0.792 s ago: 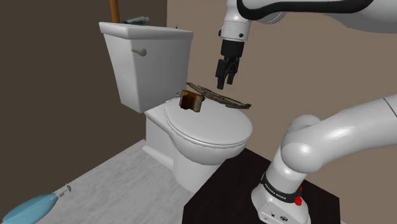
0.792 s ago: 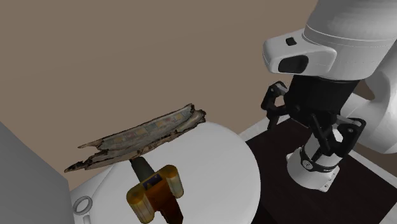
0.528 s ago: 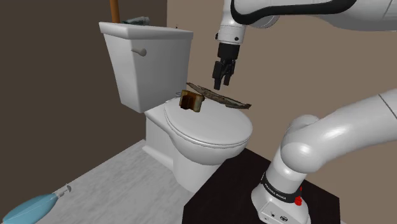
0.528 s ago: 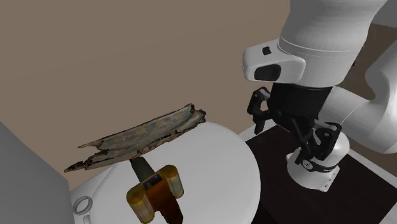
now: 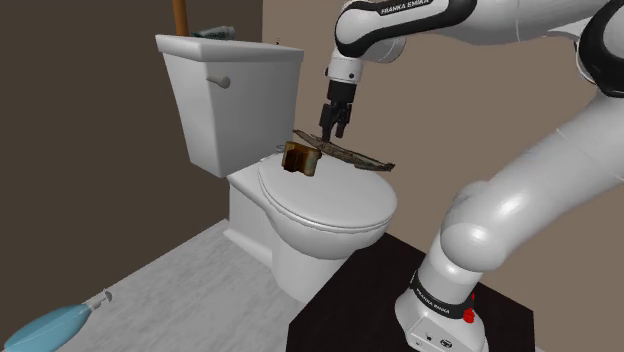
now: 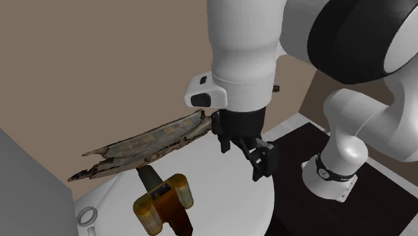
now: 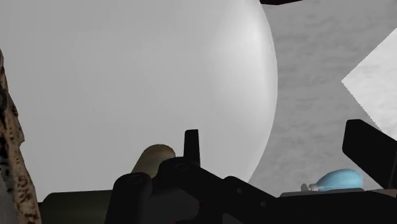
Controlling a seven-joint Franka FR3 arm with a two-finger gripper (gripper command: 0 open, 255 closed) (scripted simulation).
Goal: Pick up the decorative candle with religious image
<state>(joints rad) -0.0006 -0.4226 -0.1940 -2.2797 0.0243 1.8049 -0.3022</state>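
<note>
The candle lies on the shut white toilet lid (image 5: 330, 205). It shows as an amber-brown block (image 5: 302, 159) (image 6: 161, 204) with a dark stem, beside a ragged flat sheet (image 5: 348, 151) (image 6: 144, 146) that carries faded picture colours. My black gripper (image 5: 328, 130) (image 6: 245, 154) hangs open just above the lid, close by the sheet's end nearest the stand, with nothing between its fingers. Whether a finger touches the sheet I cannot tell. In the wrist view the ragged edge (image 7: 13, 153) and a tan rounded part (image 7: 153, 159) lie beside the hand over the lid (image 7: 159, 76).
The toilet tank (image 5: 225, 100) stands behind the lid in the shoulder view, with brown walls around it. A pale blue object (image 5: 50, 325) (image 7: 337, 179) lies on the grey floor. The dark stand top (image 5: 370, 300) is at the lower right.
The arm has swung toward the toilet. The gripper moved left in both exterior views and came down from open air to the end of the ragged sheet. The candle has not moved.
</note>
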